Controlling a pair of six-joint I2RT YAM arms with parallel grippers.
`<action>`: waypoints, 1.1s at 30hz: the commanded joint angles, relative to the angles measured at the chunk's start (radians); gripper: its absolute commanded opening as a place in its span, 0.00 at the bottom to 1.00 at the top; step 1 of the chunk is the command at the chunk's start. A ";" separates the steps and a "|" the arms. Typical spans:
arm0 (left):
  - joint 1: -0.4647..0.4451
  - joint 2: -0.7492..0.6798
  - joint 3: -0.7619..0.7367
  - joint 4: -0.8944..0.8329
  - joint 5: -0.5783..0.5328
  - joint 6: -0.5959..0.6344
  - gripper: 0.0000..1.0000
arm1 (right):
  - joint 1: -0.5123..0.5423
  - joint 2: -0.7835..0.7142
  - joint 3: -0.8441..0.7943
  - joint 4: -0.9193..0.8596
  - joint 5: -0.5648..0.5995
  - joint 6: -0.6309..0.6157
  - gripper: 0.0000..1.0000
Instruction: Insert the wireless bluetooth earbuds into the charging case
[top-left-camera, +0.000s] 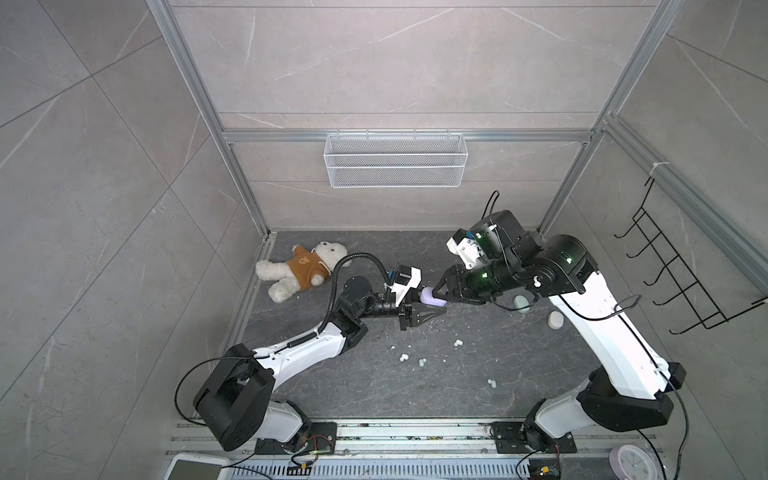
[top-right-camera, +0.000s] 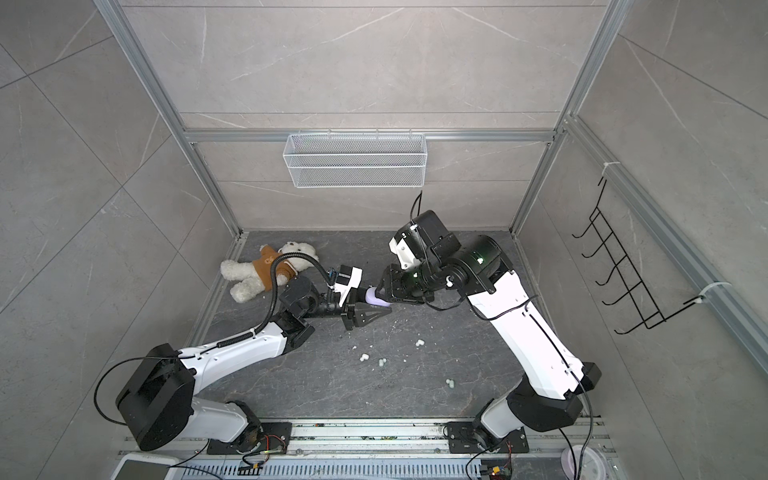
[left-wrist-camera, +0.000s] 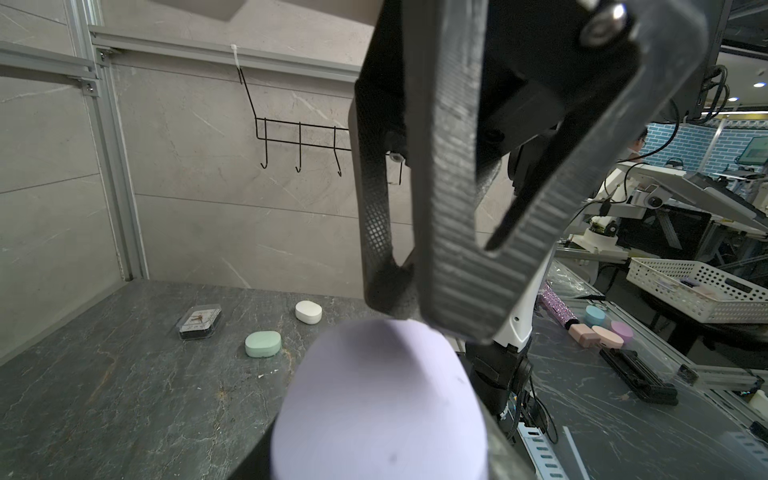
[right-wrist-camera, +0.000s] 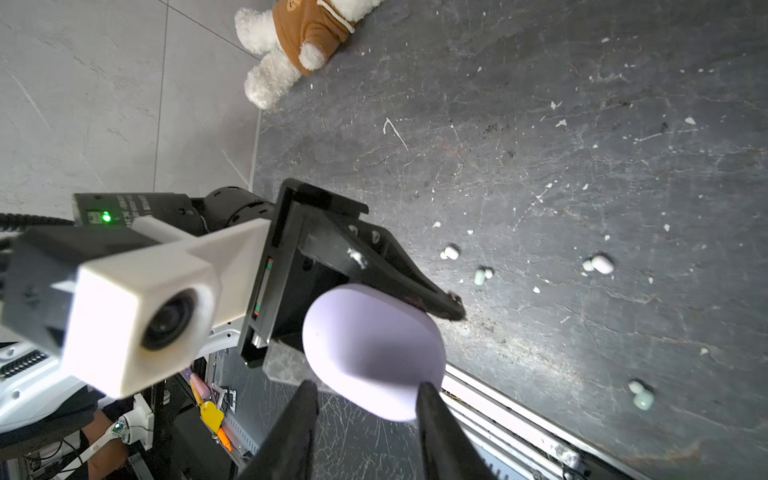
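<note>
While case (right-wrist-camera: 370, 349) was clamped in left claw (top-left-camera: 434, 305), right claw (right-wrist-camera: 365, 388) was set astride it, grip unclear; lid-opening judged current; prising, then earbuds (top-left-camera: 458, 343), required next.

Robotics lab, aluminium frame (top-left-camera: 407, 136) around mock tiled cell, neighbouring workbench (left-wrist-camera: 615, 407), monitor (left-wrist-camera: 754, 151)

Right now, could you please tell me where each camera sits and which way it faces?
Both top views: overhead, above the arm bases, looking down on the table; both arms show.
Left wrist: behind the left gripper, facing the hook rack; its jaws' edges show.
Right wrist: behind the right gripper, looking down at the earbuds; its jaws show.
Shared: all four show the lilac case, clamped by the left gripper.
</note>
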 joint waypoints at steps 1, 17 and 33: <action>-0.003 -0.039 0.010 0.024 -0.012 0.037 0.32 | 0.002 -0.015 -0.007 -0.044 0.025 0.003 0.44; -0.008 -0.043 0.023 -0.096 -0.027 0.122 0.33 | 0.004 0.022 -0.102 0.059 0.033 0.120 0.74; -0.021 -0.059 0.033 -0.180 -0.039 0.183 0.33 | 0.004 0.062 -0.140 0.075 0.009 0.132 0.72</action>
